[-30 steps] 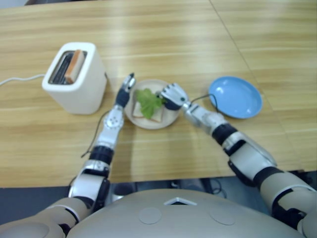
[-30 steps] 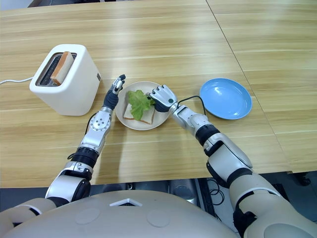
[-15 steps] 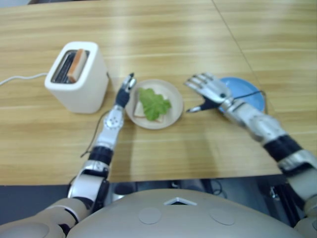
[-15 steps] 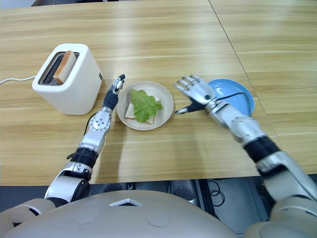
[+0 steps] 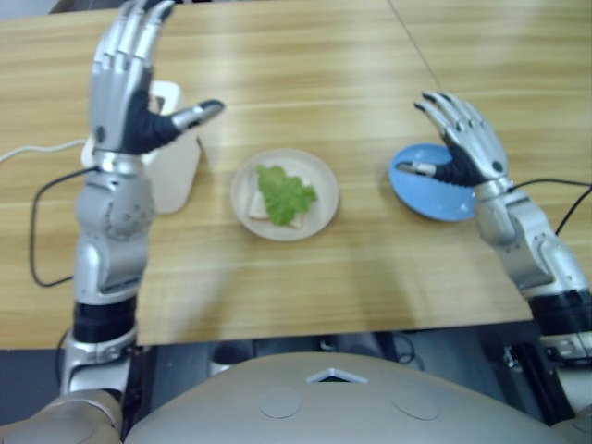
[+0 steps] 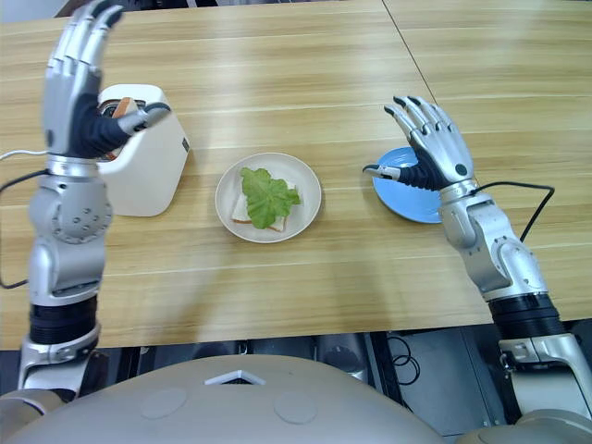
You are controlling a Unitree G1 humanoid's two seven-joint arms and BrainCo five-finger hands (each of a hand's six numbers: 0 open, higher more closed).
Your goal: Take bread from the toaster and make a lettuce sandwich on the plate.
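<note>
plate (image 6: 308,181): round and cream, lying on the bench (image 6: 277,74); every place below is given from it.
bread slice (image 6: 240,215): flat on the plate, a little left of its middle.
lettuce (image 6: 266,196): one green leaf spread over the bread slice, covering most of it; only the slice's left and near edges show.
toaster (image 6: 153,171): white, just left of the plate and apart from it, standing upright.
toaster bread (image 6: 120,105): a brown-crusted piece in the toaster's slot, left of the plate; only a corner shows past the raised fingers.
left robot hand (image 6: 79,97): held high to the left of the plate, fingers straight and apart, thumb out toward the plate, holding nothing. It stands before the toaster's top and hides most of the slot.
right robot hand (image 6: 435,153): raised to the right of the plate, fingers spread and pointing away, thumb turned toward the plate, holding nothing.
blue plate (image 6: 407,202): on the bench right of the plate, well apart; the right robot hand covers its far part.
white cord (image 6: 17,154): leaves the toaster on the side away from the plate.
black cable (image 6: 523,188): loops off the right wrist, farther right of the plate than the blue plate.
</note>
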